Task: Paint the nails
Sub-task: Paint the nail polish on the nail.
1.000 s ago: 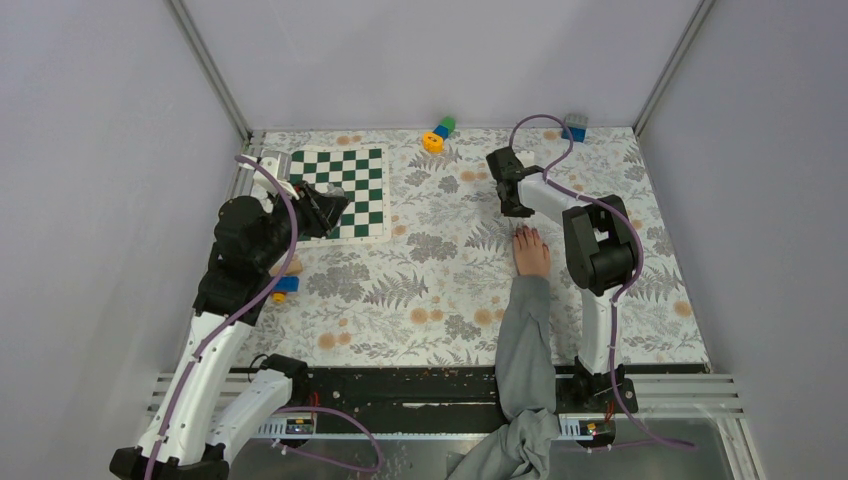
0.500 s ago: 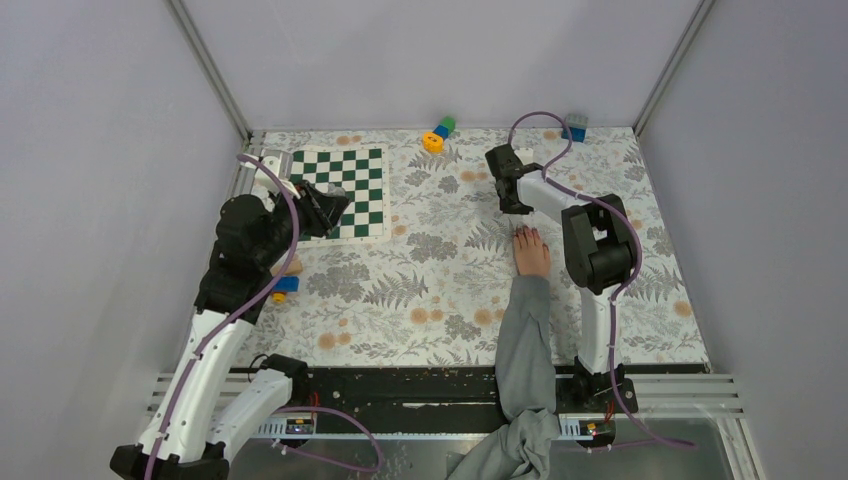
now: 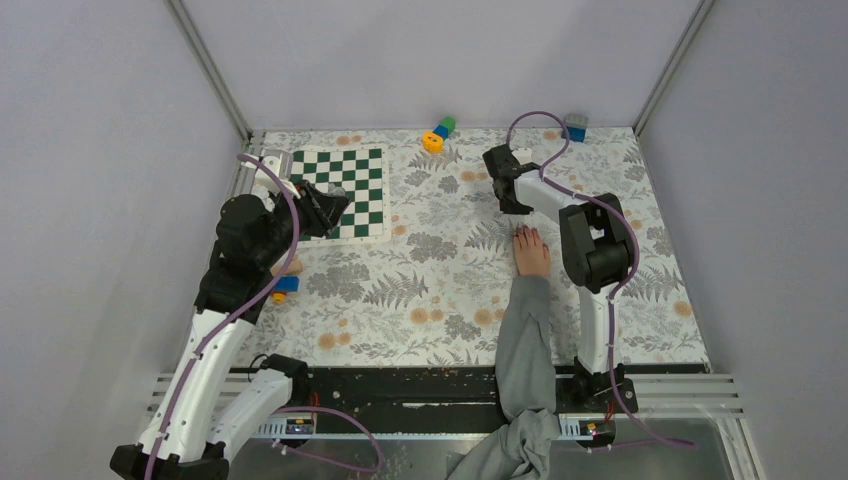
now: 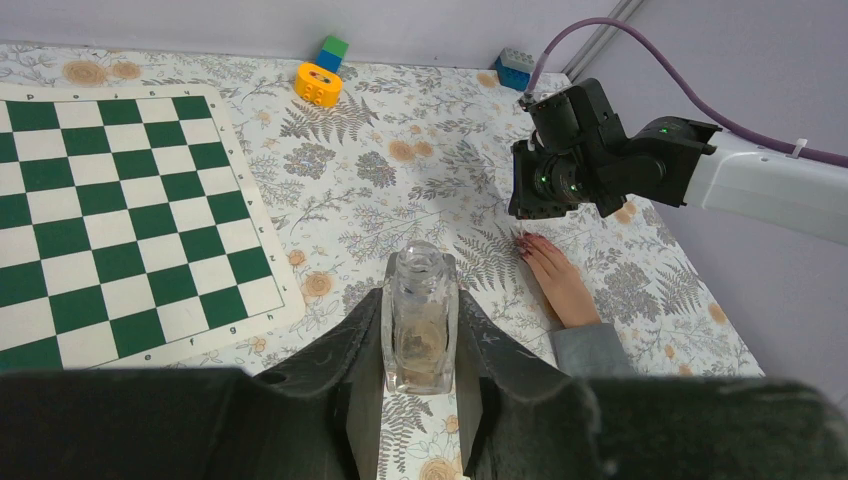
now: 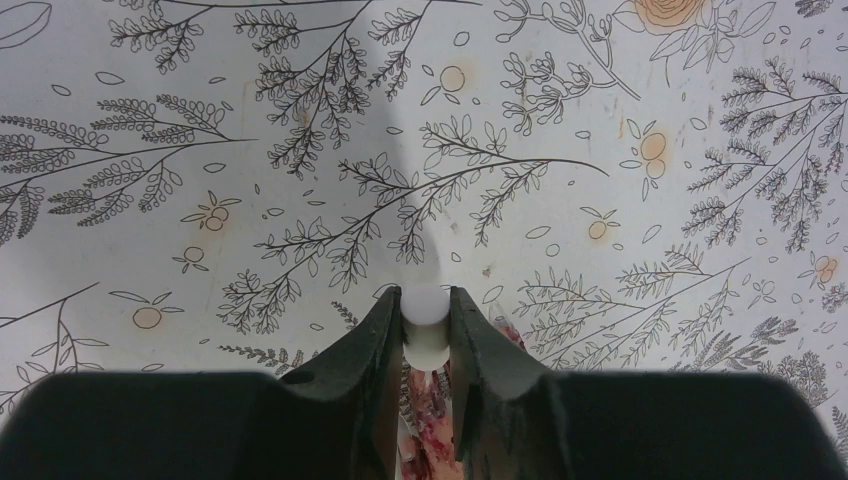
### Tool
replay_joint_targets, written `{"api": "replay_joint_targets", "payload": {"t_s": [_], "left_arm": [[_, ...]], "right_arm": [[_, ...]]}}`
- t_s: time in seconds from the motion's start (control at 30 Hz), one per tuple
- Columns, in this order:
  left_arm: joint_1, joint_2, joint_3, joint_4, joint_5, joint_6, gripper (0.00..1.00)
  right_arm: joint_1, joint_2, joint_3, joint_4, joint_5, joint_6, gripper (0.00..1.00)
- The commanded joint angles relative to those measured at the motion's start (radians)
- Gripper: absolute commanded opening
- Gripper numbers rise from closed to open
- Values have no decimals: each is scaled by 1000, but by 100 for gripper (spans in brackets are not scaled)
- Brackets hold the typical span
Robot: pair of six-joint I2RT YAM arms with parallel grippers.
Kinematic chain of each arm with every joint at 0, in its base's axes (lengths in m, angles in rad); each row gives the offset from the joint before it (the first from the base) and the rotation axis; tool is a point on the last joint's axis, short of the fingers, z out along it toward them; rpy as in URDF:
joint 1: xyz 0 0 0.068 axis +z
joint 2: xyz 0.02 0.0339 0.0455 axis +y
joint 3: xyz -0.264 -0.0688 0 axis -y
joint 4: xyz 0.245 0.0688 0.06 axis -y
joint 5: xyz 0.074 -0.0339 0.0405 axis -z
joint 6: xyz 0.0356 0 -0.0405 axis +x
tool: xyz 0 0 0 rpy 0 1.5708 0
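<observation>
Right wrist view, the nails (image 5: 430, 440): dark red tips sit just under your jaws at the frame's bottom edge, mostly hidden by them.
Hand (image 3: 531, 253): it lies flat on the floral cloth (image 3: 440, 290), right of centre. The fingers point away from the arm bases and the grey sleeve (image 3: 524, 340) trails to the near edge.
Right gripper (image 5: 425, 312): it is closed nearly all the way on a white brush cap (image 5: 425, 318), just beyond the fingertips. The bristles are hidden below the jaws.
Step in hand: draw the brush back over one nail and stroke lightly from base to tip. Keep it off the skin.
Left gripper (image 4: 420, 300): it is clamped tight on a clear glass bottle (image 4: 420, 320), held upright and well apart from the hand. Keep it level.
Writing: you'll find no label on the bottle or cap. The chessboard (image 4: 110, 200) has tiny letters along its border, probably file letters, but they are too small to read surely.
</observation>
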Motion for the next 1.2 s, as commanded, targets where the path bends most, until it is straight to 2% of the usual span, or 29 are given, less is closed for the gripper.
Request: {"api": "replay_joint_targets", "payload": {"t_s": [0.0, 0.5, 0.77, 1.17], "left_arm": [[3, -2, 39, 59, -13, -2, 0], [4, -6, 52, 49, -17, 4, 0], [4, -6, 64, 55, -17, 3, 0], [4, 0, 77, 37, 5, 0, 0]], "right_arm": [[17, 10, 44, -19, 52, -3, 0], [21, -31, 56, -22, 77, 4, 0], [14, -46, 42, -16, 16, 8, 0], [6, -113, 6, 14, 11, -7, 0]]}}
